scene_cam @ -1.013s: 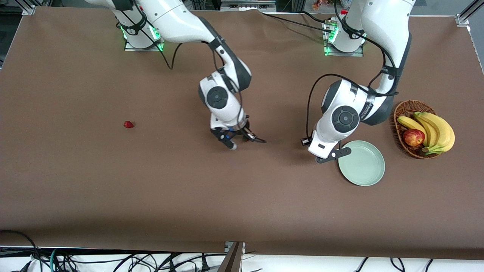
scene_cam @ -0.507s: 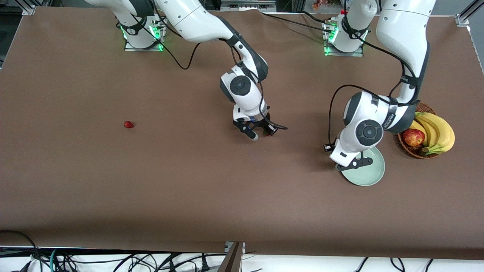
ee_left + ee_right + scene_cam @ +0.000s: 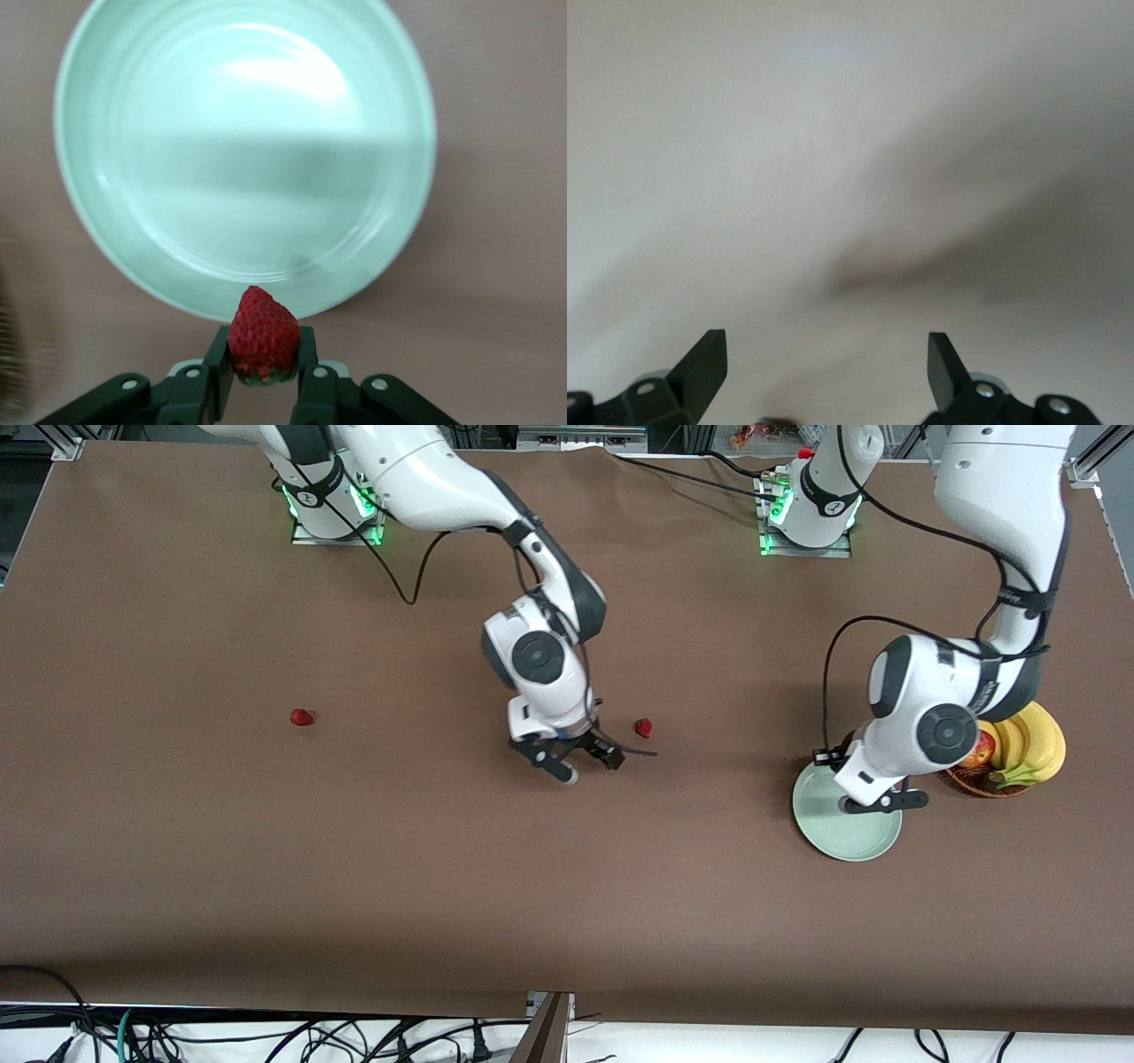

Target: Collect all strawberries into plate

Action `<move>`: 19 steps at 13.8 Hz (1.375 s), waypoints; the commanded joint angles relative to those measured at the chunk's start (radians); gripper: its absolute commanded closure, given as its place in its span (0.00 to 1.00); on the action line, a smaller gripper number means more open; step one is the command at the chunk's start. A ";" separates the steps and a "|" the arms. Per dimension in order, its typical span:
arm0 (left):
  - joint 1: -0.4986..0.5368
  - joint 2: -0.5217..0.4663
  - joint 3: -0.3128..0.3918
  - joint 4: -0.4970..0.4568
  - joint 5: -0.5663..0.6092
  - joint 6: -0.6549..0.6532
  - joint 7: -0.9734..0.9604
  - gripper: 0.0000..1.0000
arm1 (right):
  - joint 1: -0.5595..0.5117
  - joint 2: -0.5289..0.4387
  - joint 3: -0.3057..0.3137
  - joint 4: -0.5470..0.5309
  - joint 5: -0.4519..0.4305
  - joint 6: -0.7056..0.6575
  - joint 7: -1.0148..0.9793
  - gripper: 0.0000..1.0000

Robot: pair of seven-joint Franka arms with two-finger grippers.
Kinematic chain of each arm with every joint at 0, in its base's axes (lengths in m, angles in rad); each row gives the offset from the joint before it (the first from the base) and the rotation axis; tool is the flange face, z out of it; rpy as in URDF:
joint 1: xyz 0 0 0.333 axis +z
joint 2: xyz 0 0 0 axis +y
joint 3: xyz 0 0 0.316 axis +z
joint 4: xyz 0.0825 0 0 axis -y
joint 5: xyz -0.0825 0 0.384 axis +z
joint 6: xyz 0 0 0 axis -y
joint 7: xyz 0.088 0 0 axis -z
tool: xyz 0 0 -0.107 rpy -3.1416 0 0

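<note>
My left gripper [image 3: 886, 802] hangs over the pale green plate [image 3: 840, 838]. In the left wrist view it [image 3: 263, 354] is shut on a red strawberry [image 3: 263, 332] above the plate's rim [image 3: 97, 221]. The plate holds nothing. My right gripper [image 3: 580, 759] is open and empty just above the table's middle; its fingers [image 3: 704, 363] stand wide apart. A second strawberry [image 3: 644, 728] lies on the table beside it, toward the plate. A third strawberry [image 3: 302, 716] lies alone toward the right arm's end.
A brown wicker basket [image 3: 974, 784] with bananas [image 3: 1032, 740] and a red apple [image 3: 982, 751] stands close beside the plate, partly hidden by the left arm. Brown table cloth [image 3: 443, 868] spreads all round.
My left gripper moved with its strawberry from beside the plate to over it. My right gripper carried a strawberry toward the plate, let it go on the table and drew back.
</note>
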 commanded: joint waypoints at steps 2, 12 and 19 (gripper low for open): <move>0.049 -0.040 -0.016 -0.139 0.020 0.240 0.026 0.88 | -0.124 -0.091 -0.032 -0.023 -0.014 -0.306 -0.352 0.00; 0.059 -0.058 -0.142 0.098 -0.031 -0.116 -0.034 0.00 | -0.229 -0.105 -0.384 -0.105 -0.014 -0.672 -1.219 0.00; 0.009 -0.040 -0.391 0.065 -0.112 0.090 -0.787 0.00 | -0.229 -0.263 -0.469 -0.548 -0.009 -0.359 -1.460 0.00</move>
